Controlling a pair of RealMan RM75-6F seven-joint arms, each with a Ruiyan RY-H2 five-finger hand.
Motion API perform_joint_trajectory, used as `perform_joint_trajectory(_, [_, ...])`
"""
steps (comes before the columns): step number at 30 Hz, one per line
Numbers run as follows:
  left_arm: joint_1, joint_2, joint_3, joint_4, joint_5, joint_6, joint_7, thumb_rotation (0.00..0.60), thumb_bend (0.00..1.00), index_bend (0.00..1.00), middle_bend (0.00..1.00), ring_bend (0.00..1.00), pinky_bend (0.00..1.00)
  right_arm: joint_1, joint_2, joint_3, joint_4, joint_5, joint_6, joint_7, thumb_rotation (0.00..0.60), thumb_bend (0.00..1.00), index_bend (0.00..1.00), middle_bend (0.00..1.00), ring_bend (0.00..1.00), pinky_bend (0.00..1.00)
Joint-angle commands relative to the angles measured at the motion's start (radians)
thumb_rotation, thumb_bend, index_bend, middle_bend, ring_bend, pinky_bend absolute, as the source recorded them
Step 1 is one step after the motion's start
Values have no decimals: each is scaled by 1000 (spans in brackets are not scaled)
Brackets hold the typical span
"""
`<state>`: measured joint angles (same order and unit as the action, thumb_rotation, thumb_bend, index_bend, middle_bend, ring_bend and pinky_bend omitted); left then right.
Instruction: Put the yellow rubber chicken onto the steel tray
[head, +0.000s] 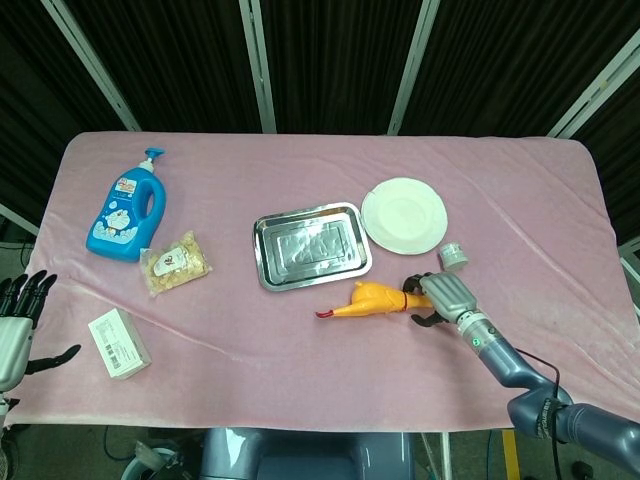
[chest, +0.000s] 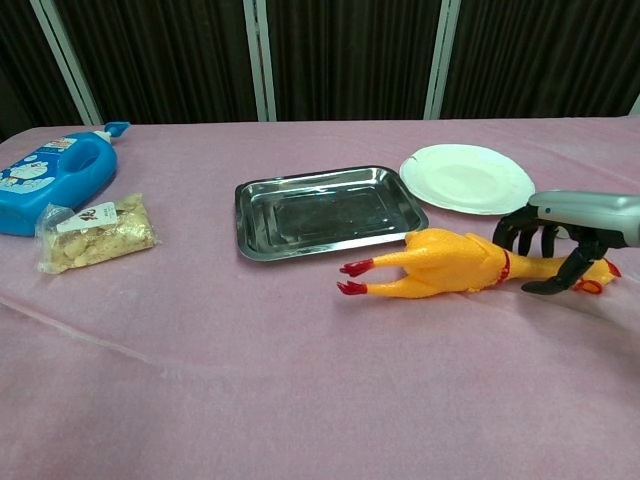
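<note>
The yellow rubber chicken (head: 375, 297) (chest: 450, 270) lies on its side on the pink cloth, red feet pointing left, head to the right. It sits just in front of the steel tray (head: 260, 250) (chest: 243, 220), whose inside holds nothing. My right hand (head: 440, 298) (chest: 560, 225) hovers low over the chicken's neck, fingers curled down on the far side and thumb on the near side, straddling it without a firm grip showing. My left hand (head: 15, 320) hangs with fingers apart over the table's left edge near the front corner, holding nothing.
A white plate (head: 404, 215) (chest: 467, 178) lies right of the tray, and a small jar (head: 453, 256) stands behind my right hand. At the left are a blue bottle (head: 125, 215) (chest: 50, 180), a snack bag (head: 175, 262) (chest: 95, 232) and a white box (head: 118, 343).
</note>
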<state>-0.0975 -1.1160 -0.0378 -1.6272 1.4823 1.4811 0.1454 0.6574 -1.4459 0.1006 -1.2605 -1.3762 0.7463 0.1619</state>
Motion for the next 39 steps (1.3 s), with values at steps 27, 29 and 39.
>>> perform_joint_trajectory(27, [-5, 3, 14, 12, 32, -16, -54, 600, 0, 58, 53, 0, 0, 19, 35, -26, -26, -86, 43, 213, 600, 586, 864, 694, 701, 806])
perform_joint_trajectory(29, [-16, 7, 12, 1, 44, -24, -55, 600, 0, 68, 65, 1, 0, 19, 71, -27, -74, -94, 44, 257, 600, 587, 881, 705, 711, 817])
perform_joint_trajectory(39, [-115, 6, -17, -109, 134, -86, -97, 600, 17, 167, 175, 98, 36, 26, 171, -28, -223, -131, 52, 448, 600, 598, 908, 723, 730, 833])
